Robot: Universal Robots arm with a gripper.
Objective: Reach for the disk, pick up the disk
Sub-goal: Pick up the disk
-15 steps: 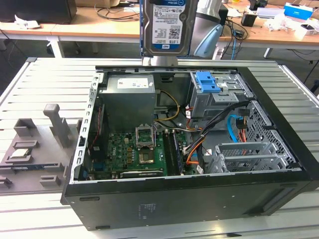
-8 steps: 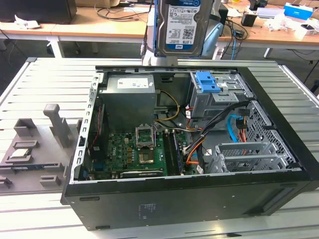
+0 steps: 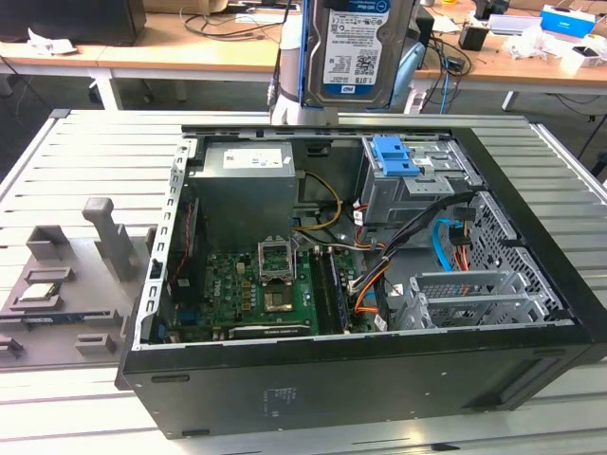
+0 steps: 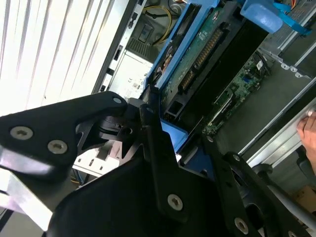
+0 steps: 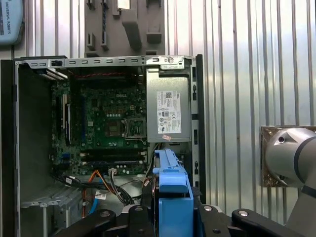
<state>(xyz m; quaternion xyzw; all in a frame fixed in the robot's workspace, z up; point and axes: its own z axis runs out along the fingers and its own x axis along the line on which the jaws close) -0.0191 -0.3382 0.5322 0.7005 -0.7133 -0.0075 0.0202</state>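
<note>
Above the metal case (image 3: 332, 389), the gripper (image 5: 173, 217) apparently clamps the flat disk (image 3: 356, 47).

Bright even indoor light, glare washing out slatted table (image 4: 44, 44) in second wrist view, computer case (image 3: 360, 384) interior shadowed

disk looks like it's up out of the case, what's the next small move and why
Probably a short straight lift. In the exterior view the disk hangs upright above the open computer case, just over its drive cage. In the first wrist view the end effector is shut on the disk's blue frame. Cables lie below, so more height seems safer before any sideways travel.
</note>
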